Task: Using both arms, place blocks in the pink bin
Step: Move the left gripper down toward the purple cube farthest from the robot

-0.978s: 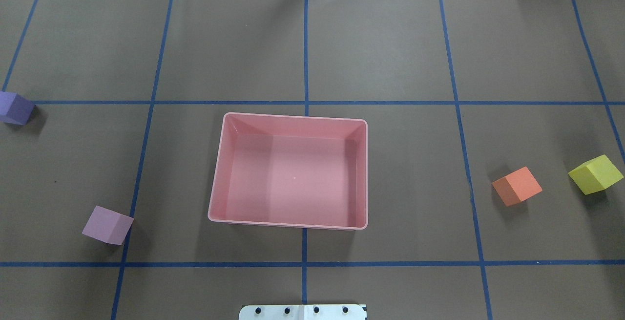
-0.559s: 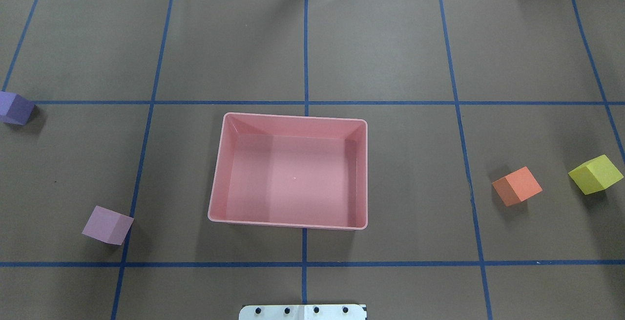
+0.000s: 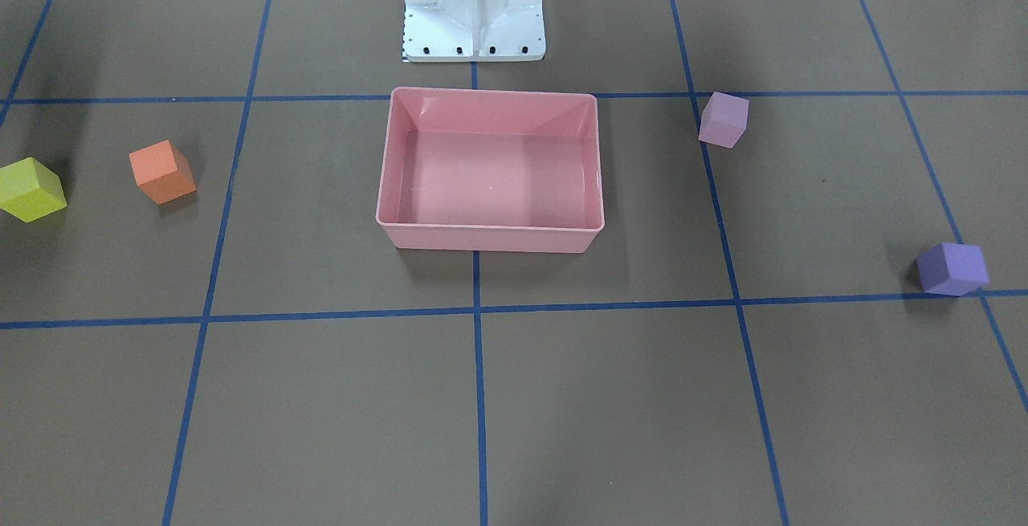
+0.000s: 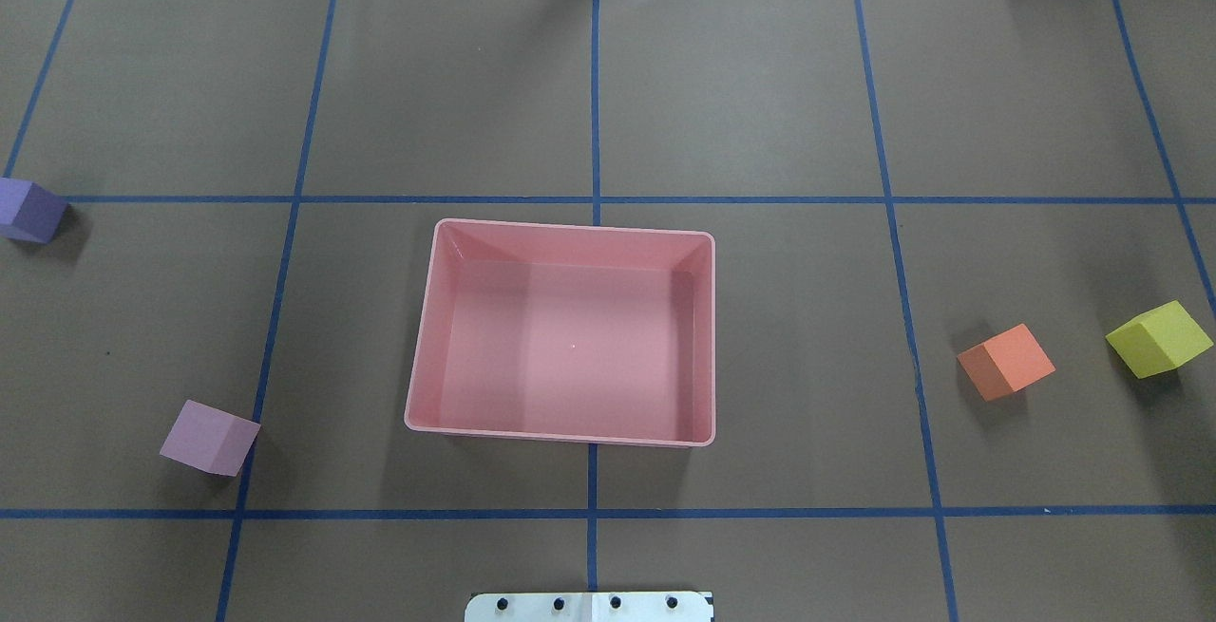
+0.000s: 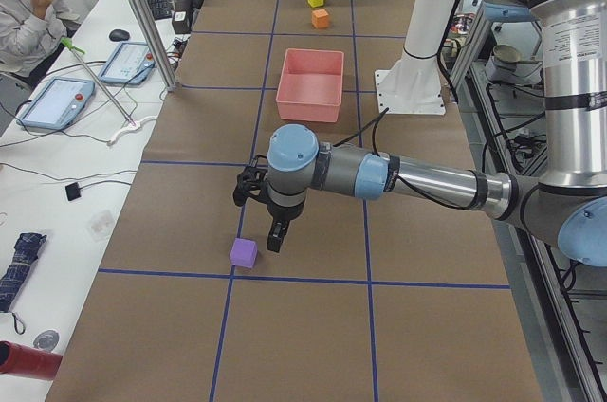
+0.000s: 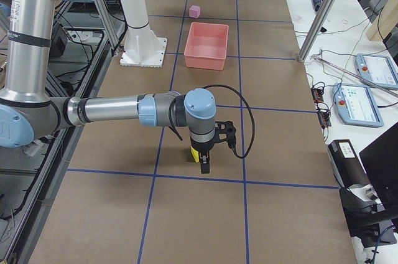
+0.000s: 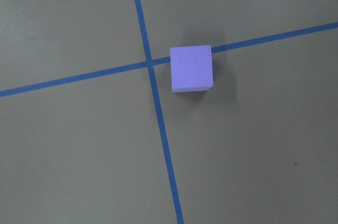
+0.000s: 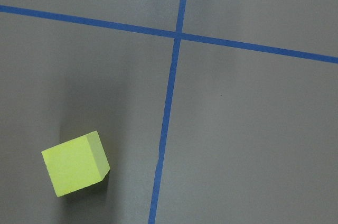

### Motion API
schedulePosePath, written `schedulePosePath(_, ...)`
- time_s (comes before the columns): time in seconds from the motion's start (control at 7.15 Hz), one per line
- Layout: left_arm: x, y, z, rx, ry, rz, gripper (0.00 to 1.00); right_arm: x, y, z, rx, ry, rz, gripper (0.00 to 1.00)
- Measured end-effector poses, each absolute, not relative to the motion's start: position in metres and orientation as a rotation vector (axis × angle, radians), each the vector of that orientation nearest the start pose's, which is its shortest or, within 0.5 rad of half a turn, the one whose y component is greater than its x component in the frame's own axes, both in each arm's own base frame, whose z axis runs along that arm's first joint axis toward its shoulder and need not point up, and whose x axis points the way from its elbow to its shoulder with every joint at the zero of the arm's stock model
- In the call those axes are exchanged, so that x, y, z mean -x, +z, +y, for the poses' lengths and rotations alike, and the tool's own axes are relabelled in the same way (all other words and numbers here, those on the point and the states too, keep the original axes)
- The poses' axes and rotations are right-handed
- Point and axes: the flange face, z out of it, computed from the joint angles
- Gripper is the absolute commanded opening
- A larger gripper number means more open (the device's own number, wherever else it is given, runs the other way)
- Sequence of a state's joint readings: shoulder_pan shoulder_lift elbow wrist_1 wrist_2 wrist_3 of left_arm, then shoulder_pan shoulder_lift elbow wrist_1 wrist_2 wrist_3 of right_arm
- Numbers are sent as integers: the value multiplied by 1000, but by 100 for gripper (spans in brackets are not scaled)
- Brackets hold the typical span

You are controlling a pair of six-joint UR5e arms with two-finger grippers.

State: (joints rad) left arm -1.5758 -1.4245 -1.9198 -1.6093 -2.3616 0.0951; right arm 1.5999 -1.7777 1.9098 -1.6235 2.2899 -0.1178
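- Both arms hang over the outer ends of the bench [image 4: 741, 90]. The pink bin [image 4: 560, 436] sits empty at its middle, and all four blocks lie on the paper, well apart from it.
- The left end effector [image 5: 273, 243] hovers just beside the darker purple block [image 5: 244, 252]. The right end effector [image 6: 203, 165] hovers at the yellow block [image 8: 74, 164].
- The step looks like the approach before a first double pick. To do it well, each arm should centre its cube before descending and set its fingers against two flat faces, not corners.
- The purple cube sits close to the middle of the left wrist view and square to it, so little correction seems needed.
- The yellow cube lies low in a corner of the right wrist view and is turned, so that arm likely needs both a shift and a wrist twist.
- The orange block [image 4: 1007, 362] and the pale pink-lilac block [image 4: 209, 437] wait nearer the bin.
- Neither wrist view shows its own fingers, and the two central cameras show no arms. I cannot tell how wide either end effector stands.
- From the right end, the yellow cube is mostly hidden behind the fingers. The overhead view cuts the purple cube at its edge.
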Motion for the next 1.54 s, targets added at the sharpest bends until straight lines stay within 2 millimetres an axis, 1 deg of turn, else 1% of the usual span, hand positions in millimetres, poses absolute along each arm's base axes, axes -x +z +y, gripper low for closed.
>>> schedulePosePath(0.14,65,539,-446,-318,202,772,100,-79,584,-408,-178,-132,-715,100)
schedulePosePath(0.28,64,535,-455,-350,217,771,100,-79,571,-417,-231,-152,-716,100)
schedulePosePath(0.42,64,543,-466,-373,226,770,100,-79,561,-427,-268,-167,-715,100)
schedulePosePath(0.56,63,560,-476,-389,235,770,100,-79,558,-433,-279,-171,-715,100)
schedulePosePath(0.7,58,580,-483,-390,245,772,100,-79,561,-434,-276,-171,-716,100)
schedulePosePath(0.84,48,598,-491,-360,230,782,100,-78,566,-434,-273,-173,-719,100)
schedulePosePath(0.98,37,612,-499,-326,187,797,100,-77,568,-434,-287,-183,-727,100)
schedulePosePath(1.12,19,629,-506,-308,150,814,100,-76,567,-434,-312,-194,-738,100)
schedulePosePath(1.26,-9,648,-515,-300,122,838,100,-75,567,-434,-327,-198,-748,100)
schedulePosePath(1.4,-41,663,-527,-297,99,852,100,-75,567,-435,-333,-200,-752,100)
schedulePosePath(1.54,-71,673,-539,-301,86,835,100,-75,568,-435,-333,-200,-753,100)
